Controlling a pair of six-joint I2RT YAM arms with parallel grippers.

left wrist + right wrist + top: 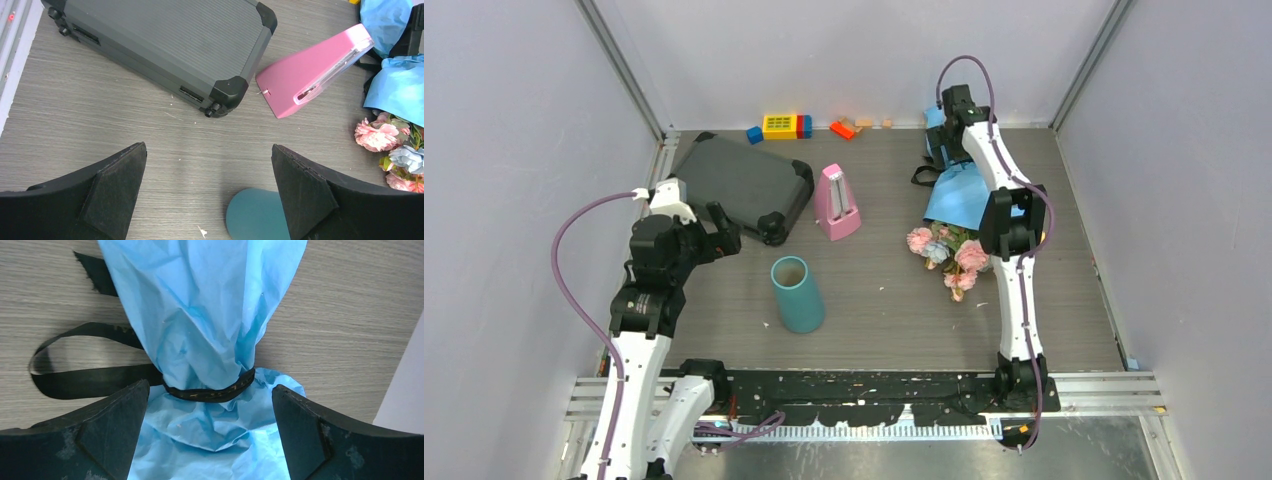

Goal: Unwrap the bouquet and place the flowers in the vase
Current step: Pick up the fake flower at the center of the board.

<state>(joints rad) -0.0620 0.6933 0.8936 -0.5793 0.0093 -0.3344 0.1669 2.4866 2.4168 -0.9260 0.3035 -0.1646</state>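
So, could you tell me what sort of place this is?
Probably a lab robot test cell: plain walls box in the table, the left arm and right arm are bolted at its near edge, and unrelated props lie about: a grey case, a pink metronome, toy blocks.

Vase [252, 217] cut off at btm edge, left wrist view.

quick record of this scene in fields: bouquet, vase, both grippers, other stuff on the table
bouquet: lying right of centre, blue wrap on, black ribbon tied round its neck
vase: upright, near centre, no flowers in it
left gripper: open, holding nothing, above the table near the vase
right gripper: open, astride the tied neck, not gripping
other things: pink metronome, dark case, toy blocks
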